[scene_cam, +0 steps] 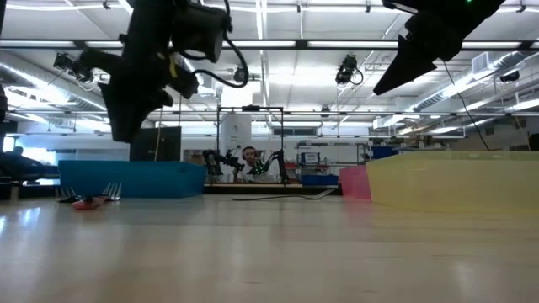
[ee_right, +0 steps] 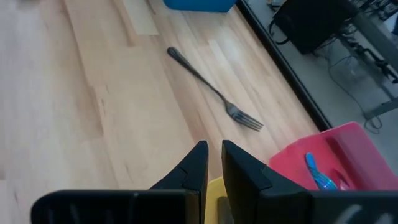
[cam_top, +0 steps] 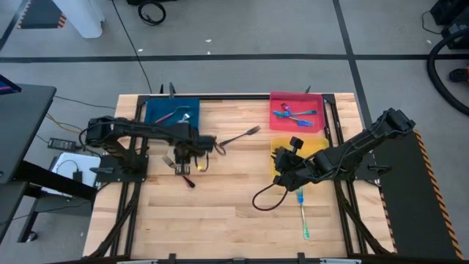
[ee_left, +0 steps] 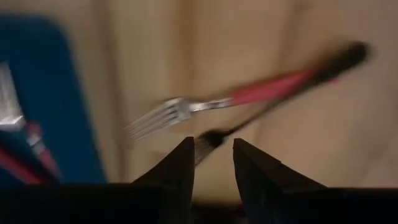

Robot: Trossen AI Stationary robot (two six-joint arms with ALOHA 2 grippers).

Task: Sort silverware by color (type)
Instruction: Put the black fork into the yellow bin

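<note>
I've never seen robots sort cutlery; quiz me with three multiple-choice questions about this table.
1. Where is the plain dark grey metal fork? A in a tray; B on bare wood; C in a tool's grip.
2. What colour are the forks in the red rectangular tray? A blue iridescent; B red-handled; C gold.
3. The left tool is: A gripping a fork; B open, empty; C hidden.
Answers: B, it lies on the wooden table; A, blue iridescent forks rest there; B, its fingers stand apart above a red-handled fork.
</note>
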